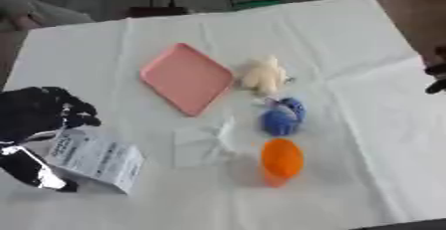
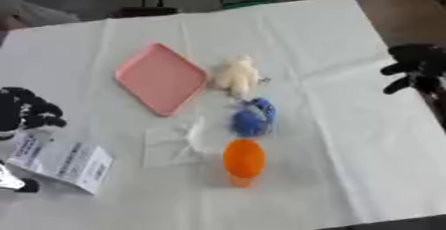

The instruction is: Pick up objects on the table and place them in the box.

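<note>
Left hand (image 1: 35, 114) curled round white printed packet (image 1: 96, 159). Right hand (image 2: 416, 67) shows properly only in right eye view, fingers curled, holding nothing. Pink tray (image 1: 185, 77) bare.

A: what's the left robot hand (image 1: 39, 114) doing?
B: fingers curled round a white printed packet (image 1: 97, 159). Off to its right there's a crumpled clear wrapper (image 1: 202, 143), then an orange thing (image 1: 281, 160), with a blue thing (image 1: 283, 117) and cream plush toy (image 1: 264, 74) beyond. The pink tray (image 1: 185, 77) sits up-right of it on the table (image 1: 348, 50).
</note>
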Controlling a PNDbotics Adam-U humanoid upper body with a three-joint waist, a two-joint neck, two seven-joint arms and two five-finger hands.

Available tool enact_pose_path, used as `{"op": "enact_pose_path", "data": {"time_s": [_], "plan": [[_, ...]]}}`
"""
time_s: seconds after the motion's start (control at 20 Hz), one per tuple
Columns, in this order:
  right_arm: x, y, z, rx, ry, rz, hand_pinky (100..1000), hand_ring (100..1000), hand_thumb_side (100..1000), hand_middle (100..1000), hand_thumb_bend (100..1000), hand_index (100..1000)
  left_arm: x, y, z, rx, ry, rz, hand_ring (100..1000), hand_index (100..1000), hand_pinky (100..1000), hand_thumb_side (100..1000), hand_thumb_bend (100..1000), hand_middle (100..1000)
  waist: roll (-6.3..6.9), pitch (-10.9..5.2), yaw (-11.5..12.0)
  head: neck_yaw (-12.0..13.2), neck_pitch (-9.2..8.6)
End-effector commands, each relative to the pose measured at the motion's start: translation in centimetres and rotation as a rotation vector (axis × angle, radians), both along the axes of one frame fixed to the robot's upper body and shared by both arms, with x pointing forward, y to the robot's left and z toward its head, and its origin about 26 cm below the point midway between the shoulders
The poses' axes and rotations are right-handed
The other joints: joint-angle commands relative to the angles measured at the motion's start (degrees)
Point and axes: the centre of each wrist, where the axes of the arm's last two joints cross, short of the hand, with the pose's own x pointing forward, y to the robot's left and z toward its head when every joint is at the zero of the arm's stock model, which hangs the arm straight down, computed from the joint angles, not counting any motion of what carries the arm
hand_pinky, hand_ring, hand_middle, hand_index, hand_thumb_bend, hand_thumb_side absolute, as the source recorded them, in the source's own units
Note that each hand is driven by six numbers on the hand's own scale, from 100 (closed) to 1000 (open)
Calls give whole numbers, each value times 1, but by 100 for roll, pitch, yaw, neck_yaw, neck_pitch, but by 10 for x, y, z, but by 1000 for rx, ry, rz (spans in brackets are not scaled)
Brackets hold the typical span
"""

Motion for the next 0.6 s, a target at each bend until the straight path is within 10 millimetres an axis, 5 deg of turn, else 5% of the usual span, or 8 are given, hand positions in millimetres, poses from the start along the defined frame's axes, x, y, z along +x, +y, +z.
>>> {"op": "enact_pose_path", "data": {"time_s": [0.05,0.3,0.6], "plan": [[-1,2,9,-12,-31,19,539,688,903,760,100,737,3,4,5,15,-30,6,796,895,800,754,844,813,-26,-62,-7,30,-1],[-1,2,9,-12,-31,20,538,687,904,760,100,737,5,6,1,14,-32,10,795,896,799,756,844,812,-25,-51,-13,337,20],[0,3,9,-13,-31,22,538,687,904,760,100,737,9,7,-5,26,9,16,792,890,795,783,845,799,-21,-48,-20,351,44]]}}
